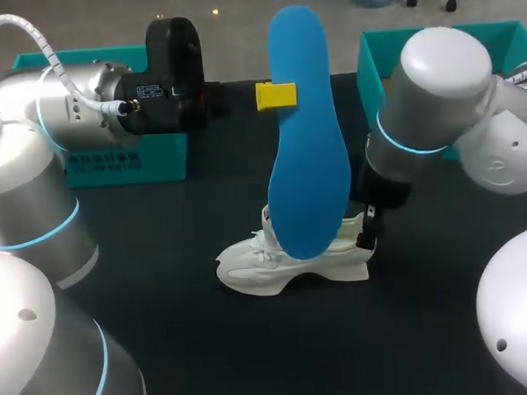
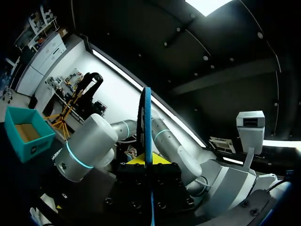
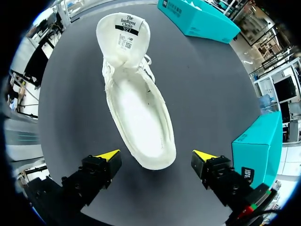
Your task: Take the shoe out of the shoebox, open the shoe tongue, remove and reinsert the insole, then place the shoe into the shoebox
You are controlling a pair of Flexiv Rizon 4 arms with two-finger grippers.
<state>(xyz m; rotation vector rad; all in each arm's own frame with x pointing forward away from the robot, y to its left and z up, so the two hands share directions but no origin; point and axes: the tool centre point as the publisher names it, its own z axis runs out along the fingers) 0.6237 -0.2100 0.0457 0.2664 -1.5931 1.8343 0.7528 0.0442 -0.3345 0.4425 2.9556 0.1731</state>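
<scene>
A white shoe (image 1: 293, 262) lies on its sole on the dark table, its tongue (image 3: 123, 35) folded back and the inside bare. Above it hangs the blue insole (image 1: 306, 134), upright with its lower end well above the shoe. My left gripper (image 1: 276, 95) is shut on the insole's edge near its upper end. The left wrist view shows the insole (image 2: 147, 122) edge-on between the left gripper's (image 2: 143, 161) yellow tips. My right gripper (image 3: 156, 156) hovers open over the shoe's (image 3: 138, 113) heel end, one finger on each side and neither touching. In the head view the right gripper (image 1: 366, 232) sits by the heel.
One teal box (image 1: 113, 160) stands at the back left behind my left arm, and another teal box (image 1: 493, 39) at the back right. The right wrist view shows a teal box (image 3: 202, 19) beyond the shoe's toe and a second teal box (image 3: 256, 146) beside a finger.
</scene>
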